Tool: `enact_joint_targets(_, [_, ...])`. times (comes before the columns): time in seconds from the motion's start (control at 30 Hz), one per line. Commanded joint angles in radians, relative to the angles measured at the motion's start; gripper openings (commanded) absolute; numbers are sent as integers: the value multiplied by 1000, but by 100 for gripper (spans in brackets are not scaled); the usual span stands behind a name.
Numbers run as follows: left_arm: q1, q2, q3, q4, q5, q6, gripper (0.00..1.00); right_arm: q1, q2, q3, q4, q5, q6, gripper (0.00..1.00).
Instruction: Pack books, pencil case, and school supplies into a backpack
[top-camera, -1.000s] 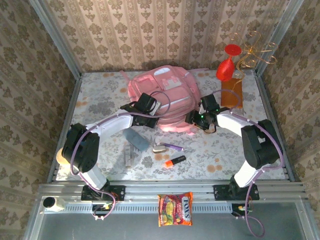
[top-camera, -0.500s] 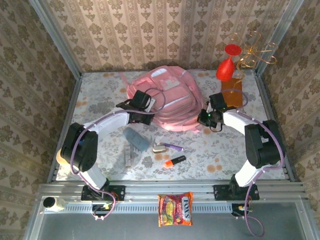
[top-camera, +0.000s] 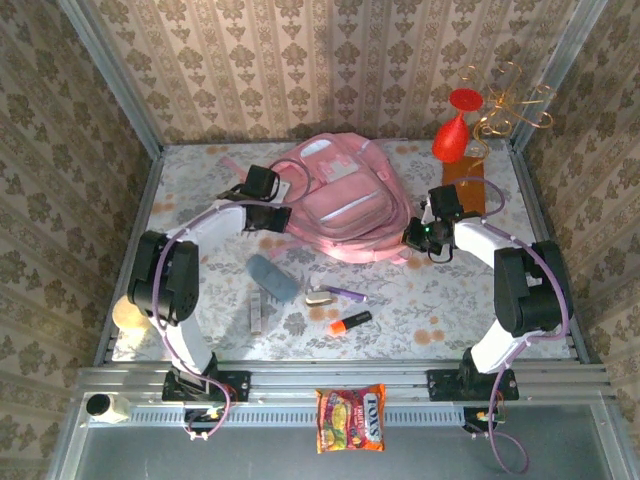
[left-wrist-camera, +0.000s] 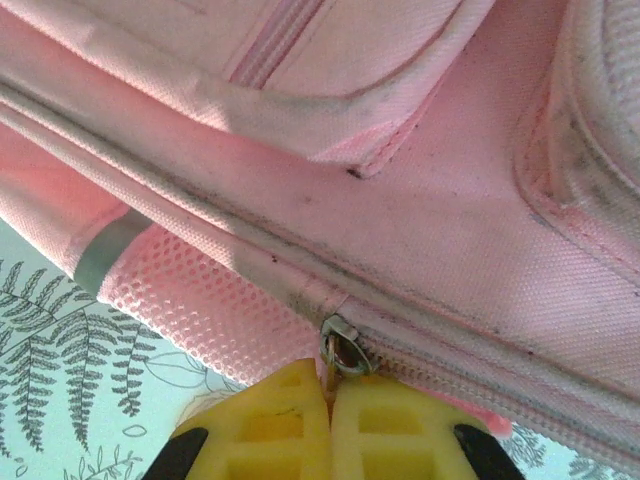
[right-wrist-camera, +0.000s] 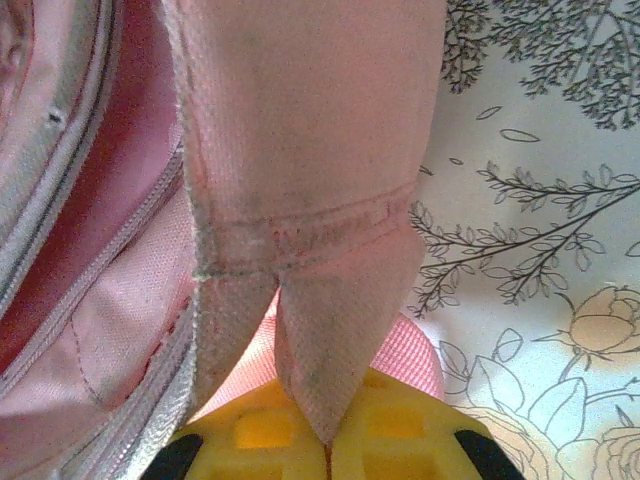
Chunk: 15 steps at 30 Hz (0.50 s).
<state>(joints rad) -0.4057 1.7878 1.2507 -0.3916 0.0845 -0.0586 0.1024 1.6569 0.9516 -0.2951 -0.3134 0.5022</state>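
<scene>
**Pink backpack (top-camera: 335, 200), far middle of counter (top-camera: 430, 310)**

Contents: cannot tell.
Loose on the counter in front of it: pencil case (top-camera: 272, 277), purple pen (top-camera: 345, 293), orange-and-black marker (top-camera: 349, 322).
Left wrist view: left end effector (left-wrist-camera: 330, 385), fingers pressed together, pinching the metal zip pull (left-wrist-camera: 343, 352).
Right wrist view: right end effector (right-wrist-camera: 327, 440) clamped on a pink strap end (right-wrist-camera: 330, 330) at the backpack's right edge.

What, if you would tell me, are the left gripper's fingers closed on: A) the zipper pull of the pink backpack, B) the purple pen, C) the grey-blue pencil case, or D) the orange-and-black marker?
A: in the left wrist view the left gripper is pinched shut on the metal zipper pull at the side seam of the backpack.
</scene>
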Motion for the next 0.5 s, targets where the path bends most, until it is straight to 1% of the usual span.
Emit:
enact_joint_targets(0.0, [52,9,27,16,-81,11,0,-30,0,10,-41,50,-25,0])
enact_joint_targets(0.1, [55,-17,-10,48,-87,8,1,-25,-6,-2,-10,7,-16,0])
enact_joint_targets(0.13, [54,-27,-18,50,-90,7,7,-21,-6,-3,-2,-7,-13,0])
enact_joint_targets(0.2, [52,-56,-30,48,-78,2,26,-8,-9,-13,24,-34,8,0])
enact_joint_targets(0.23, [45,-78,-43,49,-69,-5,33,3,-12,-22,47,-54,27,0])
enact_joint_targets(0.3, [19,-136,-79,79,-58,-15,42,26,-18,-41,91,-80,63,0])
enact_joint_targets(0.4, [-45,-233,-148,177,-71,-15,55,63,-30,-47,114,-71,87,0])
enact_joint_targets(0.43, [-106,-252,-165,214,-67,-3,60,71,-30,-44,114,-64,90,0])
enact_joint_targets(0.47, [-137,-262,-171,236,-66,13,63,76,-31,-41,114,-61,91,0])
